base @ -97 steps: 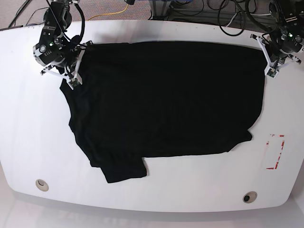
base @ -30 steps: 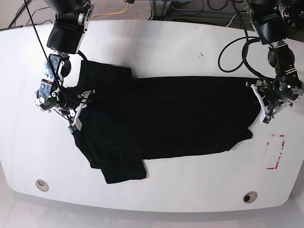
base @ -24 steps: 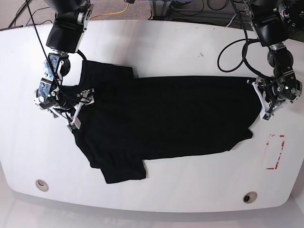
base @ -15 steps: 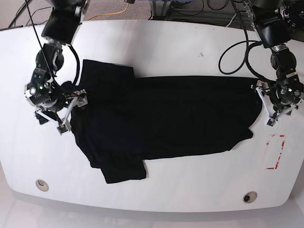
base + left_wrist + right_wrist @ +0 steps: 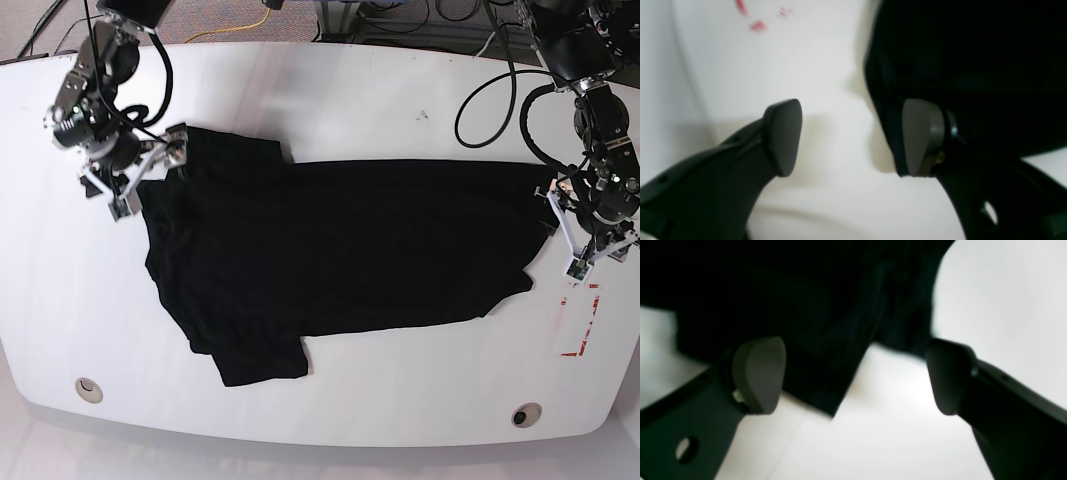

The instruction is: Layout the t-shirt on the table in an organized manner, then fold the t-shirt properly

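Observation:
The black t-shirt [image 5: 340,250] lies spread across the middle of the white table [image 5: 400,110], with a sleeve sticking out at the front left. In the base view my right gripper [image 5: 148,175] hovers open at the shirt's far-left corner. The right wrist view shows that gripper [image 5: 853,373] with wide jaws and a corner of the t-shirt [image 5: 826,306] lying loose below them. My left gripper [image 5: 562,232] stands open at the shirt's right edge. In the left wrist view this gripper [image 5: 851,136] has one fingertip [image 5: 920,136] over the t-shirt [image 5: 973,66] edge and grips nothing.
A red rectangular outline [image 5: 580,320] marks the table right of the shirt, and its red marks [image 5: 750,20] also show in the left wrist view. Two small round holes [image 5: 88,388] [image 5: 524,414] sit near the front edge. Cables lie behind the table's far edge.
Both grippers opened and let go of the shirt's edges. The arm on the base view's left kept its height and moved a little sideways; the other shifted slightly outward. The shirt's far edge was brought toward the front.

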Available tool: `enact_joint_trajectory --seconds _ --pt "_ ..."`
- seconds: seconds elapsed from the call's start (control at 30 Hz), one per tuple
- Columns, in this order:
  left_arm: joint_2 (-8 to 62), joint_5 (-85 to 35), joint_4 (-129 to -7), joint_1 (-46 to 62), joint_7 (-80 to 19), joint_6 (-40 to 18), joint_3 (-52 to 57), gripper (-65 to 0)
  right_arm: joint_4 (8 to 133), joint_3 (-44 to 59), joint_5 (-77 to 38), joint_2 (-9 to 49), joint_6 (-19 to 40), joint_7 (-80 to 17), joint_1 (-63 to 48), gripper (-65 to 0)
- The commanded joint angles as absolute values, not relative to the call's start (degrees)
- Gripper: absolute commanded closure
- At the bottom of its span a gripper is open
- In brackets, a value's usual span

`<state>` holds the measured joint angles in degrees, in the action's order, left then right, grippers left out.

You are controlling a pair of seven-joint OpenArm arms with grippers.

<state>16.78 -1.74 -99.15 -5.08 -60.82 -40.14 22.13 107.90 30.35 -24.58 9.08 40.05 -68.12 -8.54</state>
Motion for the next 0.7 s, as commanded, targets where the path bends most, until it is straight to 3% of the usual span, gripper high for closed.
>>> enact_joint_trajectory --seconds 0.0,0.67 --pt "17.63 -2.15 -102.20 -5.41 -60.18 -40.00 22.37 -43.5 106.15 31.78 -29.76 9.71 40.00 -67.12 -9.19 -65.0" --pt "17.71 -2.15 -104.75 -4.09 -60.18 -40.00 22.46 -43.3 94.46 29.67 -32.57 9.63 40.00 -63.34 -10.59 -65.0"
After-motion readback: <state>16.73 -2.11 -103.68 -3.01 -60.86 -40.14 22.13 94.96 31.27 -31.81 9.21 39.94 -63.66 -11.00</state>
